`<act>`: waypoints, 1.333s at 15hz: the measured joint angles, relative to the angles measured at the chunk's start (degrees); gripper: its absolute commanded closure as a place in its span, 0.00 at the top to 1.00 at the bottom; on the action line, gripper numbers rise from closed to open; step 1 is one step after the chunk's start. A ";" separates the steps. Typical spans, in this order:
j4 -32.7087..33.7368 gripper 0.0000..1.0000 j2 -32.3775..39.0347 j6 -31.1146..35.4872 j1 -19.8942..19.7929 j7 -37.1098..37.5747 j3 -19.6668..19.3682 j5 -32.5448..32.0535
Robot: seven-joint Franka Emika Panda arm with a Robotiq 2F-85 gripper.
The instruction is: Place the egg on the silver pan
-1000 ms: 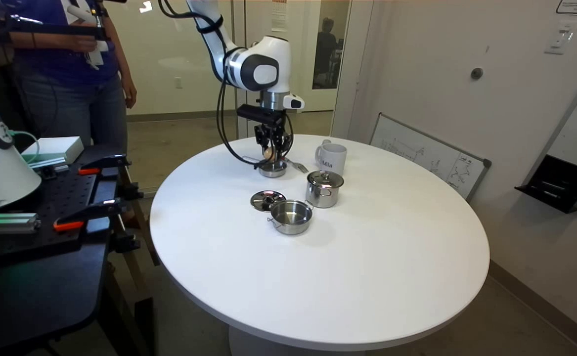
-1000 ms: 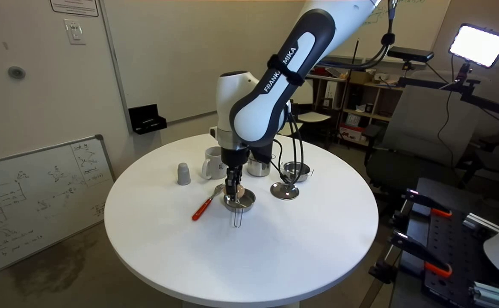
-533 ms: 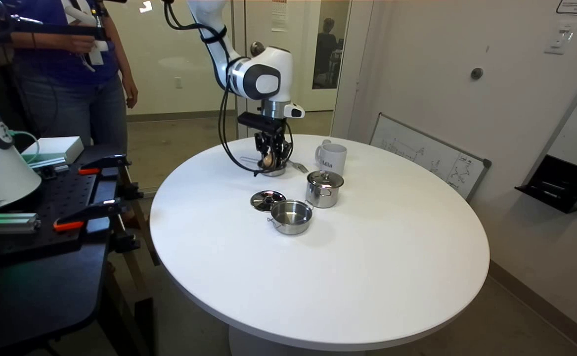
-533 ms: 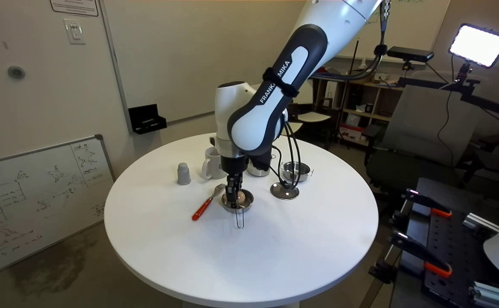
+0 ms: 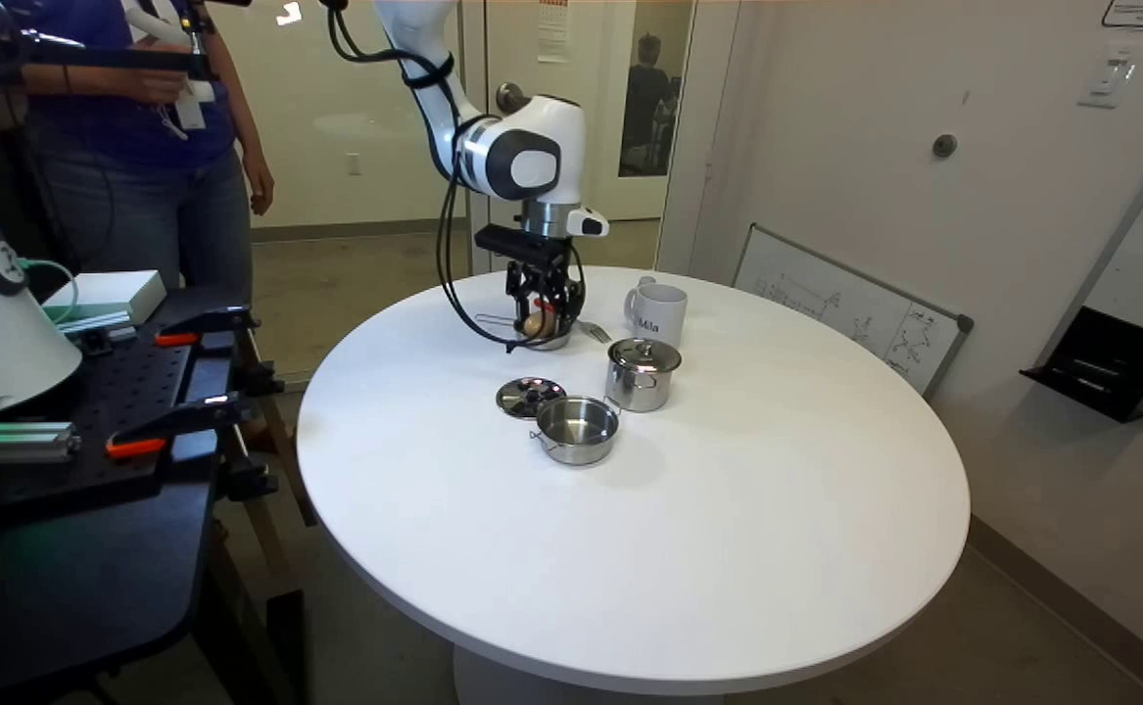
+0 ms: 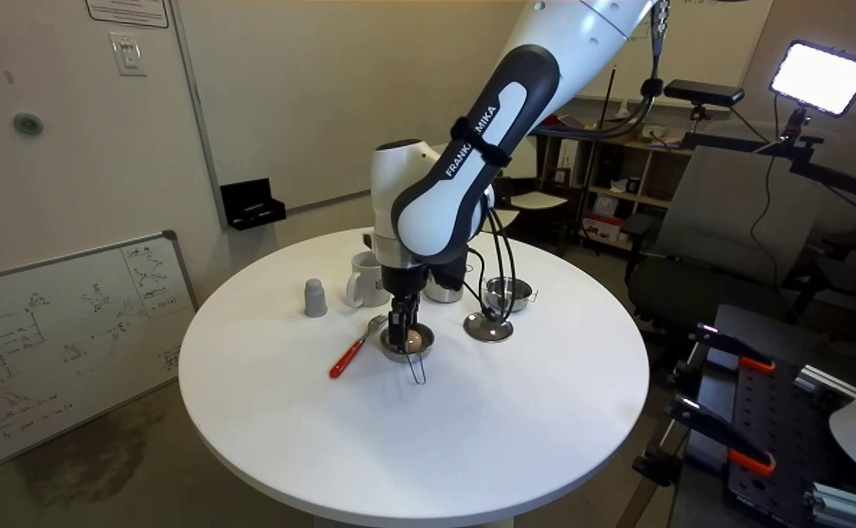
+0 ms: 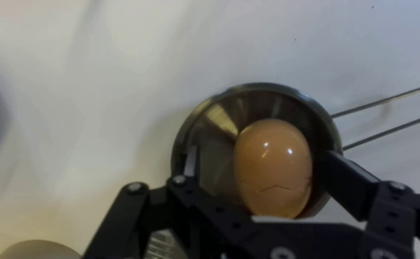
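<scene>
The brown egg (image 7: 272,165) lies inside the small silver pan (image 7: 260,87), with a thin jagged line across its shell. My gripper (image 7: 262,163) stands open around it, reaching down into the pan. A gap shows between the egg and the left finger (image 7: 191,162); the right finger (image 7: 350,183) is close beside the egg, and contact there is too dark to tell. In both exterior views the egg (image 6: 414,341) shows low in the pan (image 6: 429,350), beside the fingers. The pan's wire handle (image 6: 417,369) points away over the table.
A fork with a red handle (image 6: 347,361) lies beside the pan. Nearby stand a white mug (image 5: 657,311), a lidded pot (image 5: 640,377), a grey cup (image 6: 315,298) and an open pot (image 5: 577,436), with a loose lid (image 5: 530,397) touching it.
My gripper has come down with the egg into the pan, and its jaws have parted from around the egg. The pan and its handle have turned slightly.
</scene>
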 measured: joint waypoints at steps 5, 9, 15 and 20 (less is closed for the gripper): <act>0.18 1.00 0.02 0.00 -0.66 0.00 -0.27 0.01; 0.40 1.00 -0.54 0.18 -0.92 0.00 -0.60 0.00; 0.44 1.00 -4.16 0.35 0.79 0.75 -0.76 -0.14; -0.62 1.00 -7.11 0.37 0.49 0.86 -1.08 -0.10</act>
